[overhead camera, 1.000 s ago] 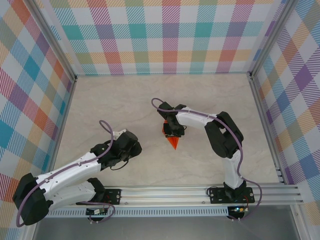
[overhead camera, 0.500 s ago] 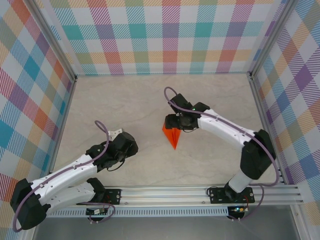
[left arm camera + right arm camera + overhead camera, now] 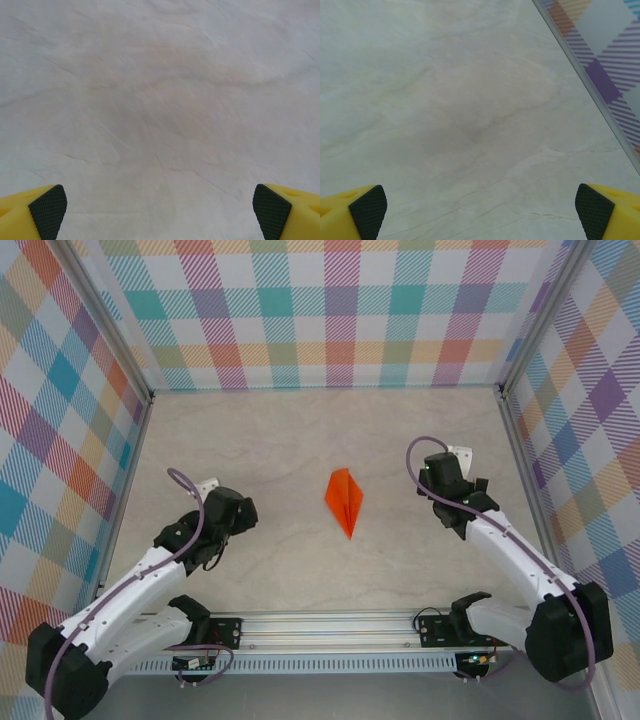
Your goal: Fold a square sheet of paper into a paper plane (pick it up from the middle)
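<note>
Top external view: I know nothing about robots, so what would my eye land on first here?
The bright orange square sheet of paper, folded into a narrow pointed dart, lies alone in the middle of the pale table. The left gripper and right gripper hang well off to either side of it, jaws wide open and holding nothing. Colourful checked walls ring the scene.

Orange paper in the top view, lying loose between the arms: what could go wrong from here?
1. The folded paper lies free on the table, nothing pressing it, so its creases may spring open.
2. The left pincer and right pincer stand open, apart from it; regrasping could slide or crumple the thin sheet.
</note>
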### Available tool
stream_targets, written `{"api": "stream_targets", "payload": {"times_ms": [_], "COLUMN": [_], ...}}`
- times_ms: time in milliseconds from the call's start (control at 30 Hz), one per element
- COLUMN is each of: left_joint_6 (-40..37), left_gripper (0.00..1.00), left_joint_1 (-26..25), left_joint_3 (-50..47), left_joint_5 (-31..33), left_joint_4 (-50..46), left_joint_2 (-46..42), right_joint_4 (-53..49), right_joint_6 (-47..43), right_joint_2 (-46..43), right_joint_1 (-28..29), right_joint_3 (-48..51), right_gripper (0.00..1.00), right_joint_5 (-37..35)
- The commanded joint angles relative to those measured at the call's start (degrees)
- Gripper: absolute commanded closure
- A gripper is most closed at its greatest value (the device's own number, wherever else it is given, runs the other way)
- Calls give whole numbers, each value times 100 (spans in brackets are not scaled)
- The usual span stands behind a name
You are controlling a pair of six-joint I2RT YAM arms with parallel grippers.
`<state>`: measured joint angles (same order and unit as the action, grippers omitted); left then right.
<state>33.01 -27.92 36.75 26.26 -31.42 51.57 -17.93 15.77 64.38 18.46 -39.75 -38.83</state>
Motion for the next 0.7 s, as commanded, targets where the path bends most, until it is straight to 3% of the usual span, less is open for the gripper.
{"api": "stream_targets", "payload": {"times_ms": [0, 200, 367, 467, 567, 667], "left_joint_6": [-739, -1116, -1945, -2311, -2677, -2977], "left_gripper": [0, 0, 0, 0, 0, 0], "left_joint_1": [768, 1994, 2071, 2071, 2069, 2071], "left_joint_3": [238, 378, -104, -556, -969, -1088], "left_joint_5": [-24, -459, 78, -46, -200, -460], "left_joint_4": [454, 1311, 3148, 4466, 5796, 6378], "left_joint_2": [357, 1310, 1781, 1981, 2422, 2831], "right_joint_4": [1904, 4197, 5784, 6034, 7001, 6781], "right_joint_6": [-1085, -1560, -1966, -1785, -1698, -1653], "right_joint_2": [309, 1334, 1689, 1949, 2284, 2332], "right_joint_1": [-397, -756, -1017, -1324, -1546, -1543], "right_joint_3": [549, 1173, 1488, 1530, 1864, 1765], "right_gripper": [0, 0, 0, 1, 2, 1], "right_joint_5": [660, 1752, 2696, 3183, 3546, 3506]}}
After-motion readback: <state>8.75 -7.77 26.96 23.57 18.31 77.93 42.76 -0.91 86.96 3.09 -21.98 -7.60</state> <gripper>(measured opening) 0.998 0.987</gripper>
